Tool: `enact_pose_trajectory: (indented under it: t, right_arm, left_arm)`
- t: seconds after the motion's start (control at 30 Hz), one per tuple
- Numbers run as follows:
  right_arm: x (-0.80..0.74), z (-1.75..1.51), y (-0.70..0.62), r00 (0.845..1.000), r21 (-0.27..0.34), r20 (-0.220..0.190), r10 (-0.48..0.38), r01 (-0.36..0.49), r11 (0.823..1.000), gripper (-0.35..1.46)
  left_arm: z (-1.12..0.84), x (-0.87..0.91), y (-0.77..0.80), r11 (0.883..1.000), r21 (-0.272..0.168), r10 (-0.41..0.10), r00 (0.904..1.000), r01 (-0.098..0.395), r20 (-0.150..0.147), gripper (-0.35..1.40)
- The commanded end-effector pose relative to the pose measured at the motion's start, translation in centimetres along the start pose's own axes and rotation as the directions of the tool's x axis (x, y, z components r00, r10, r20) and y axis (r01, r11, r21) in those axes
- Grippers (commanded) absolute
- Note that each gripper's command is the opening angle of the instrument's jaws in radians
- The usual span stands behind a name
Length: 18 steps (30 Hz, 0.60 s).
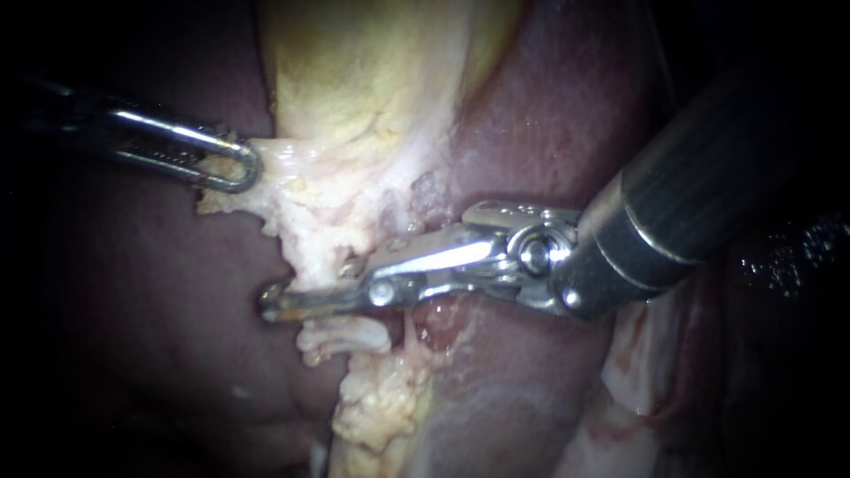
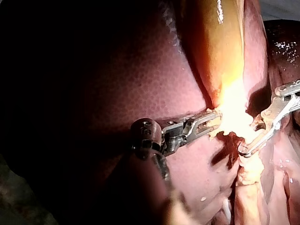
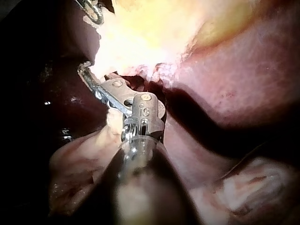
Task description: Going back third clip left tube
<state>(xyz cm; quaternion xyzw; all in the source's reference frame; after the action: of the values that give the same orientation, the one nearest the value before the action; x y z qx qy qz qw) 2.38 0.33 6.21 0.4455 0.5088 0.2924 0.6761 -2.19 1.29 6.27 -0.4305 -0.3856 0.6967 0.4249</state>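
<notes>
At the gallbladder's (image 1: 372,80) base, my left instrument (image 1: 243,168) holds pale tissue (image 1: 297,181) taut. My right instrument (image 1: 276,305), jaws narrowly apart across the tube (image 1: 314,252), should back out straight without snagging.

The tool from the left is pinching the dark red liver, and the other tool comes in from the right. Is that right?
Not quite. The left instrument pinches the pale tissue, not the dark red liver, as the endoscope view shows. The right instrument does come in from the right.
</notes>
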Motion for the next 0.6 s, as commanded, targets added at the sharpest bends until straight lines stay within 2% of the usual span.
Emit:
enact_pose_trajectory:
  t: [0.03, 0.1, 0.13, 0.2, 0.27, 0.4, 0.5, 0.6]
  right_arm:
    - [0.00, 0.00, 0.00, 1.000, 0.000, 0.000, 0.000, 0.000, 1.000, -0.35]
    - [0.00, 0.00, 0.00, 1.000, 0.024, 0.013, 0.000, 0.000, 1.000, -0.35]
    - [0.00, 0.00, 0.01, 1.000, 0.033, 0.011, -0.012, 0.012, 0.999, -0.24]
    - [-0.02, 0.02, 0.02, 0.999, 0.037, 0.004, -0.032, 0.031, 0.999, 0.10]
    - [-0.02, 0.07, 0.05, 0.999, 0.036, 0.000, -0.045, 0.044, 0.998, 0.33]
    - [-0.08, 0.18, 0.13, 0.998, 0.038, -0.015, -0.056, 0.057, 0.998, 0.42]
    - [-0.15, 0.24, 0.25, 0.994, 0.039, -0.025, -0.103, 0.104, 0.994, 0.45]
    - [-0.18, 0.26, 0.40, 0.984, -0.007, -0.039, -0.175, 0.175, 0.985, 0.47]
  left_arm:
    - [0.00, 0.00, 0.00, 1.000, 0.001, 0.000, 1.0000, 0.000, 0.000, -0.35]
    - [0.00, 0.00, 0.00, 1.000, 0.001, 0.000, 1.0000, 0.000, 0.000, -0.35]
    - [0.00, 0.00, 0.00, 1.000, 0.001, 0.000, 1.0000, 0.000, 0.000, -0.35]
    - [0.00, 0.00, 0.00, 1.000, 0.001, 0.000, 1.0000, 0.000, 0.000, -0.35]
    - [0.00, 0.00, 0.00, 1.000, 0.001, 0.000, 1.0000, 0.000, 0.000, -0.35]
    - [0.00, 0.00, 0.00, 1.000, 0.001, 0.000, 1.0000, 0.000, 0.000, -0.35]
    - [0.00, 0.00, 0.01, 1.000, 0.001, 0.000, 1.0000, 0.000, 0.000, -0.35]
    - [0.00, -0.01, 0.03, 1.000, 0.001, 0.006, 1.0000, -0.006, -0.001, -0.35]
